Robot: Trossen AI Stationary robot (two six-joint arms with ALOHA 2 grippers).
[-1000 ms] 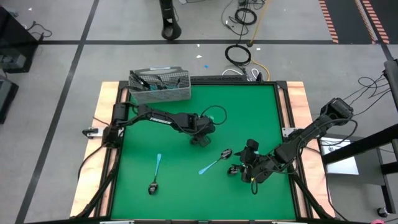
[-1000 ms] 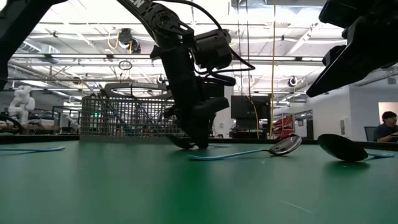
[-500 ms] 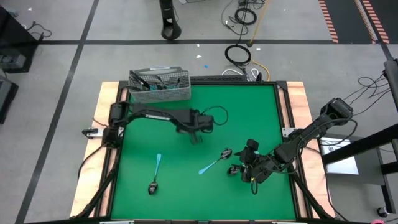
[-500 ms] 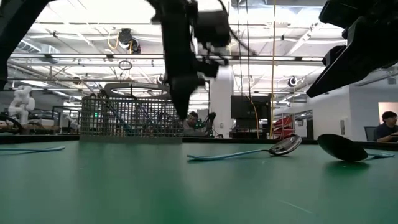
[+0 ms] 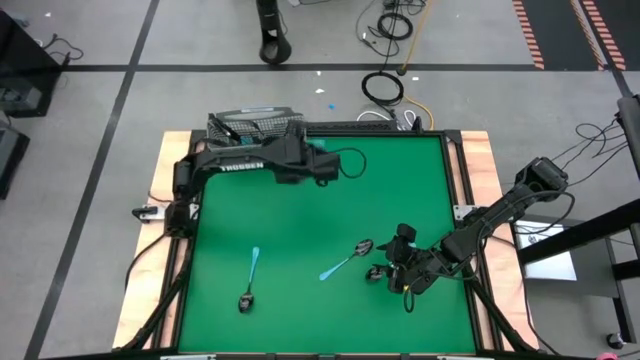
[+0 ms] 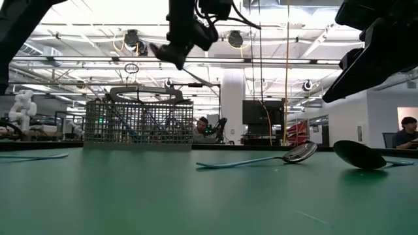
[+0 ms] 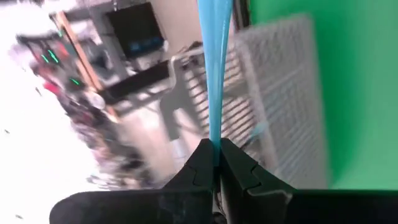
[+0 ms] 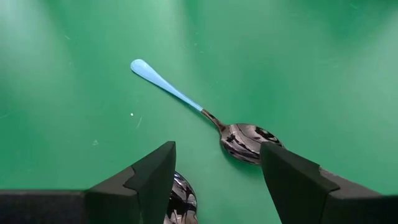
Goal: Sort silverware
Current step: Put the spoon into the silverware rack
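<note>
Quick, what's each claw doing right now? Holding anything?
Left gripper: shut on a blue-handled utensil, up near the basket.
Right gripper: open, empty, low over two spoons.

Even, bright overhead light is cast on the green felt-like table mat in the high view, and only short, soft shadows are thrown beside the dark articulated arms. In the low view, strong glare is produced by the white ceiling light panels, so the arms are reduced to near silhouettes, and the near part of the mat is left out of focus. Heavy motion blur is seen in the left wrist view: the grey wire-mesh basket and the room behind it are smeared. The right wrist view is sharp, with highlights reflected in the shiny metal bowl of the blue-handled spoon.
</note>
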